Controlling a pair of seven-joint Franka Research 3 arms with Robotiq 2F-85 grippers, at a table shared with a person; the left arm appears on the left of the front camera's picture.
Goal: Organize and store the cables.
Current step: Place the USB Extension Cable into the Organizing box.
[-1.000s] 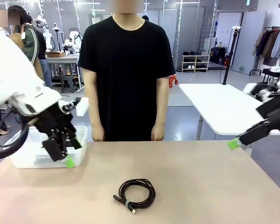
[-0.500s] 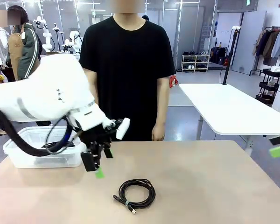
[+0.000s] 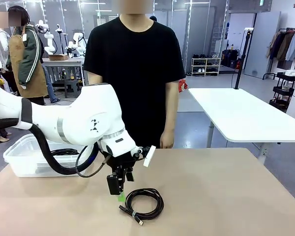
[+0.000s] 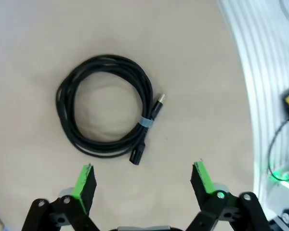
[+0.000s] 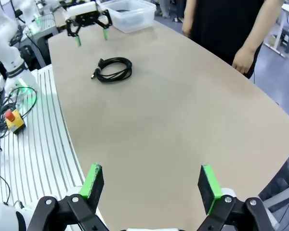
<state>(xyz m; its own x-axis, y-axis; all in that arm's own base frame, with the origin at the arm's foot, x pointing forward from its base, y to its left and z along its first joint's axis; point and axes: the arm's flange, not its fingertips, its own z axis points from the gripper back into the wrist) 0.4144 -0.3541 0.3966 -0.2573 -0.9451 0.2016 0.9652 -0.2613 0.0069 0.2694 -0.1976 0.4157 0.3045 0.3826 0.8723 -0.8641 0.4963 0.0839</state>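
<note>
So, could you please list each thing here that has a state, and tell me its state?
Coiled thin black cable: lying flat on the table, tied with a pale band, not held.
Clear plastic storage bin: open, no lid on, dark cords inside.
Left gripper: fingers open, holding nothing, beside the cable.
Right gripper: fingers open, holding nothing.

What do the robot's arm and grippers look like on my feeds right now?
The left arm is glossy white with rounded joints and a thick black hose looping beneath. The left gripper and right gripper are black linkages with bright green fingertip pads.
</note>
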